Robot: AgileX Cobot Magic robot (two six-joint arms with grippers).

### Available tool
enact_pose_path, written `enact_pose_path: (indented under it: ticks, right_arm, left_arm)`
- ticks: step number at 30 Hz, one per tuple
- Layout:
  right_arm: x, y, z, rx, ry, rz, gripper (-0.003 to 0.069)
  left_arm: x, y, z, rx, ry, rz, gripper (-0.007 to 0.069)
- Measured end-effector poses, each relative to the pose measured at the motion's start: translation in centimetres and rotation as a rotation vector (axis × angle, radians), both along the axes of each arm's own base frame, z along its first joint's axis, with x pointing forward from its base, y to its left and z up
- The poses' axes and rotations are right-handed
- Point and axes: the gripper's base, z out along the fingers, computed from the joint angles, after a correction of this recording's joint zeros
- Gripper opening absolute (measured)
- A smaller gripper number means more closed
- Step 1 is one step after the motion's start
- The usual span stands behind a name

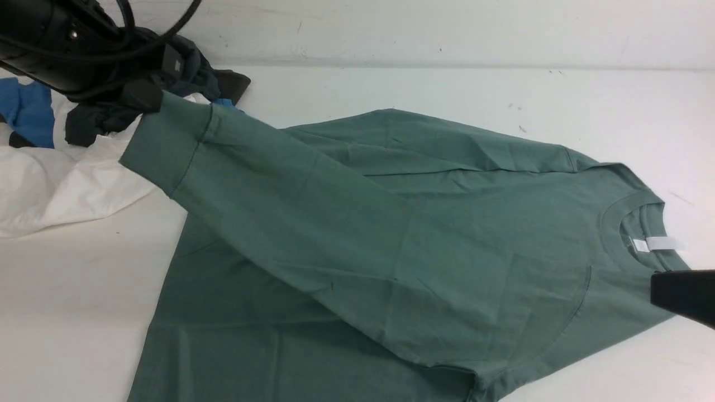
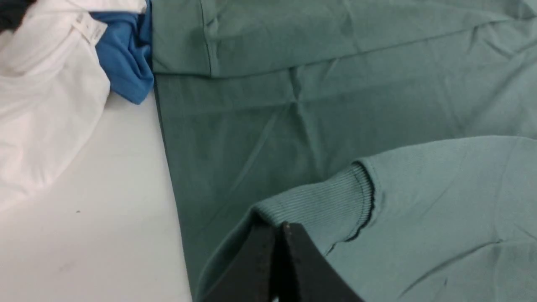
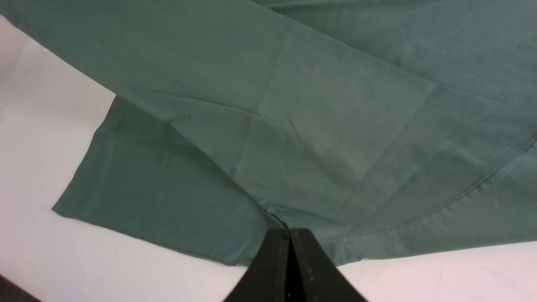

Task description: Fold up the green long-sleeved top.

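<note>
Green long-sleeved top is lying spread over the white table, hem off to the left, collar off to the right. Left gripper is pinching the ribbed cuff, jaws fully closed on it, holding that sleeve up slantwise across the body, over by the clothes pile at far left. Right gripper is shut too, but on nothing, hanging clear of the top by the near shoulder.
</note>
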Motion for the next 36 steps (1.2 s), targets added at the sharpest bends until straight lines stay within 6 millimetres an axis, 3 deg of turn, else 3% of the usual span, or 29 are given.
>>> enact_pose_path:
  ticks: [8, 15, 19, 23, 24, 27, 32, 34, 35, 36]
  right_arm:
    - [-0.1, 0.1, -0.1, -0.008, 0.02, 0.019, -0.0015]
    - [1.4, 0.2, 0.7, -0.132, 0.125, 0.166, -0.0011]
    - [2.7, 2.3, 0.3, -0.164, 0.144, 0.276, -0.0011]
    - [4.5, 6.0, -2.5, -0.313, 0.187, 0.369, -0.0003]
    - [4.6, 6.2, -2.7, -0.329, 0.19, 0.382, -0.0002]
    - [5.8, 8.4, -4.9, -0.467, 0.196, 0.398, 0.0036]
    - [7.5, 12.2, -9.3, -0.626, 0.185, 0.44, 0.0229]
    - [7.7, 12.8, -10.1, -0.637, 0.184, 0.448, 0.0274]
    - [8.2, 13.7, -11.3, -0.655, 0.174, 0.462, 0.0359]
    - [8.2, 13.8, -11.4, -0.659, 0.177, 0.465, 0.0359]
  left_arm:
    - [3.0, 0.2, -4.8, 0.061, 0.128, -0.001, -0.0003]
    - [3.4, 0.2, -5.4, 0.061, 0.137, 0.002, -0.0003]
    - [3.5, 0.2, -5.4, 0.06, 0.124, 0.005, -0.0003]
    - [3.5, 0.2, -5.4, 0.06, 0.123, 0.005, -0.0003]
    - [3.5, 0.2, -5.4, 0.06, 0.123, 0.005, -0.0003]
    - [3.5, 0.2, -5.4, 0.06, 0.124, 0.005, -0.0003]
    - [3.5, 0.1, -5.4, 0.053, 0.125, 0.005, -0.0003]
    - [3.5, 0.1, -5.4, 0.053, 0.125, 0.005, -0.0003]
    - [3.5, 0.1, -5.4, 0.053, 0.125, 0.005, -0.0003]
    - [3.5, 0.1, -5.4, 0.053, 0.125, 0.005, -0.0003]
